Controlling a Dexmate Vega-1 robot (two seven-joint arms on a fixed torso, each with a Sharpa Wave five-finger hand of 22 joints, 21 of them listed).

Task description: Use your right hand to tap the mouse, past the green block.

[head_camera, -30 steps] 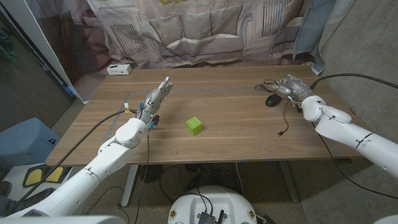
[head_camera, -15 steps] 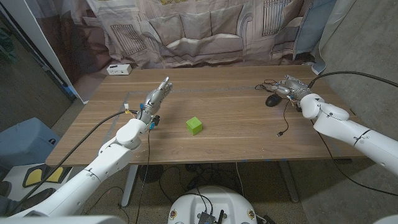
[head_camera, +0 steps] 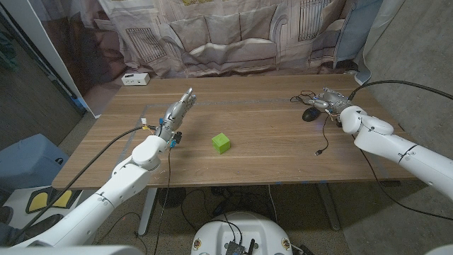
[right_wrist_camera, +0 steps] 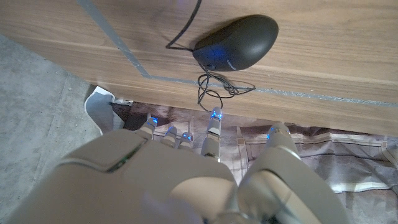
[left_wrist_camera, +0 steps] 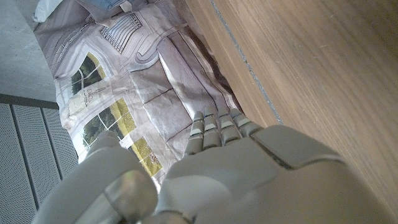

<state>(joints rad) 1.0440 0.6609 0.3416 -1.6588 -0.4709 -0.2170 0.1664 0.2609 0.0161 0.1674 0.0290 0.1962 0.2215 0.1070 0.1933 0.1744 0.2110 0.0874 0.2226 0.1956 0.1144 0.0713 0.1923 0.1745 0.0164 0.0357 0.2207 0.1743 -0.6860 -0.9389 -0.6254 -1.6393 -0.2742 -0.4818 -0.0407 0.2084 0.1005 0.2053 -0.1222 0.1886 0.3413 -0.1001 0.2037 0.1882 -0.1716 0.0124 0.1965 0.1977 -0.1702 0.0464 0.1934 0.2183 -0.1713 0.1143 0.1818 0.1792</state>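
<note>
A black wired mouse (head_camera: 310, 113) sits near the far right corner of the wooden table (head_camera: 262, 152), its cable (head_camera: 325, 134) trailing toward the near edge. The right hand (head_camera: 331, 98) hovers just behind it, fingers spread, holding nothing. The green block (head_camera: 221, 143) stands mid-table, well apart. The left hand (head_camera: 175, 110) reaches out over the table, fingers straight and together, empty
</note>
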